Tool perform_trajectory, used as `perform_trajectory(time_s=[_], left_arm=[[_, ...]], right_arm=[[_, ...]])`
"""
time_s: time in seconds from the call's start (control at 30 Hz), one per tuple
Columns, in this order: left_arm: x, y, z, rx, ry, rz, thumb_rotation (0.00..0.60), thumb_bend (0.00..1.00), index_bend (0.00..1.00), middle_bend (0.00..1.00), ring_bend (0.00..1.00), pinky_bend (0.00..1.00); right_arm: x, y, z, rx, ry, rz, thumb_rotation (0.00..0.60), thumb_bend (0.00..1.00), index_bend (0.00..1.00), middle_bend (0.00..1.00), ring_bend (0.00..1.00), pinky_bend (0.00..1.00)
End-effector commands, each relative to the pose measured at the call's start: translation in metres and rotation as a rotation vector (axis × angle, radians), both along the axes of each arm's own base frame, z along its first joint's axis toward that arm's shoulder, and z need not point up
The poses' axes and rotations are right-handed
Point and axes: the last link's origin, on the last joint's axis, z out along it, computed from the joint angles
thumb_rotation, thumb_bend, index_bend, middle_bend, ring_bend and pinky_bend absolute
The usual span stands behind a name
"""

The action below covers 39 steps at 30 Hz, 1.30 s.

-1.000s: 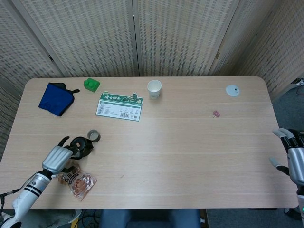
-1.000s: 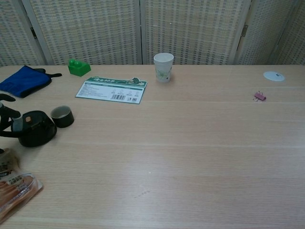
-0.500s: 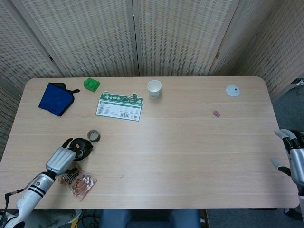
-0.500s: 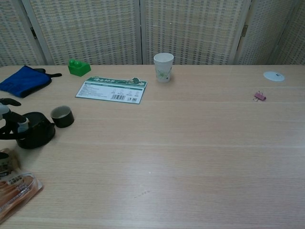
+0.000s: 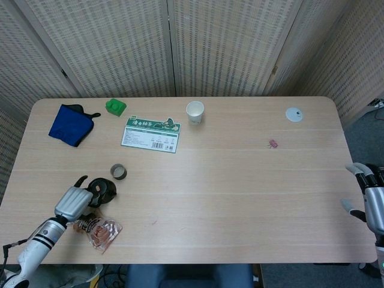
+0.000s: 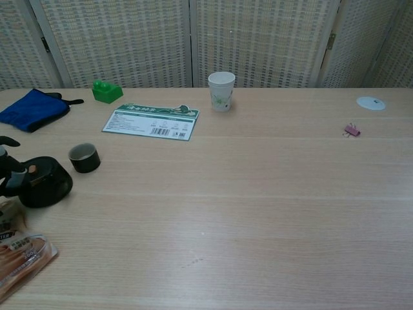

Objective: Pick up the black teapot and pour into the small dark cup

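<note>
Green-headed card (image 5: 150, 134) – barcode, print unreadable. Round glossy black teapot (image 6: 42, 183) on woodgrain tabletop (image 5: 240, 180), left hand (image 5: 72, 201) curled at its handle – grip uncertain. Right hand (image 5: 369, 201) spread.

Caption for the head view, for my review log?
Left hand at the black teapot beside the small dark cup; right hand idle at the table's edge.

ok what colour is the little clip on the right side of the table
Pink; the clip shows best in the chest view.
</note>
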Motion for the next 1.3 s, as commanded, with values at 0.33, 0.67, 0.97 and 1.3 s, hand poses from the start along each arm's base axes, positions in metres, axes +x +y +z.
perform_trajectory(time_s=[0.33, 0.67, 0.97, 1.3], left_arm=[[-0.003, -0.005, -0.002, -0.015, -0.006, 0.019, 0.600, 0.22, 0.61, 0.58, 0.54, 0.03], [-0.007, -0.008, -0.003, -0.043, -0.005, 0.041, 0.600, 0.22, 0.62, 0.59, 0.55, 0.03], [-0.008, -0.012, 0.000, -0.068, -0.013, 0.074, 0.600, 0.22, 0.67, 0.64, 0.58, 0.03], [-0.003, -0.010, 0.004, -0.064, -0.068, 0.086, 0.600, 0.22, 0.80, 0.81, 0.72, 0.02]], right_arm=[[0.001, 0.000, -0.001, 0.001, 0.001, -0.003, 0.600, 0.10, 0.24, 0.24, 0.17, 0.25], [0.002, 0.000, -0.002, 0.002, 0.000, -0.007, 0.600, 0.10, 0.24, 0.24, 0.17, 0.25], [0.003, 0.001, -0.002, -0.001, -0.002, -0.010, 0.600, 0.10, 0.24, 0.24, 0.17, 0.25], [0.003, -0.001, -0.002, -0.006, -0.004, -0.005, 0.600, 0.10, 0.24, 0.24, 0.17, 0.25]])
